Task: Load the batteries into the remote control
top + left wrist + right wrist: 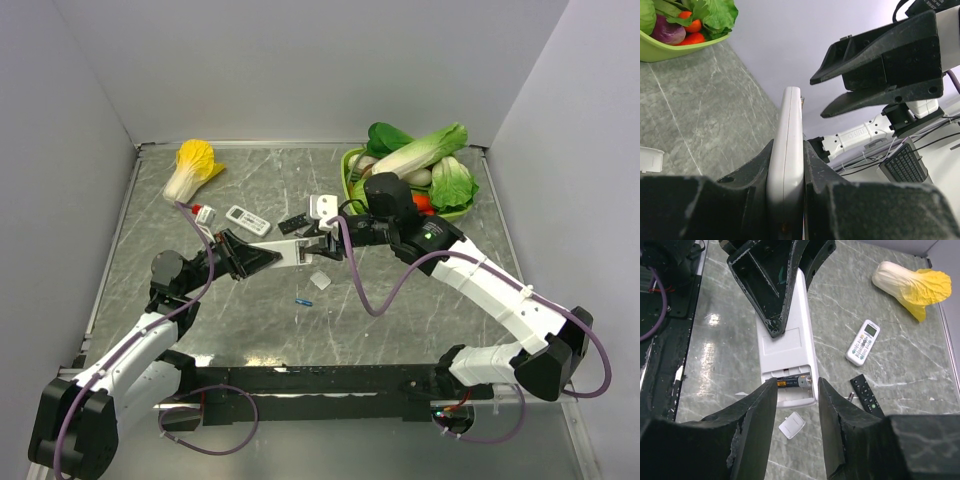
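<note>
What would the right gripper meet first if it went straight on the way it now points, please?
Probably the remote control, at its open end where one battery lies, though depth is unclear.

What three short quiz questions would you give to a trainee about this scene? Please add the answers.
1. True or false: the left gripper is shut on the remote control.
2. Choose one: how many cells sit in the open battery bay? A none; B one; C two.
3. Fill the gap: the spare blue battery lies on the ____.

Key: 1 true. 2 B, a single loaded battery. 3 table.
</note>
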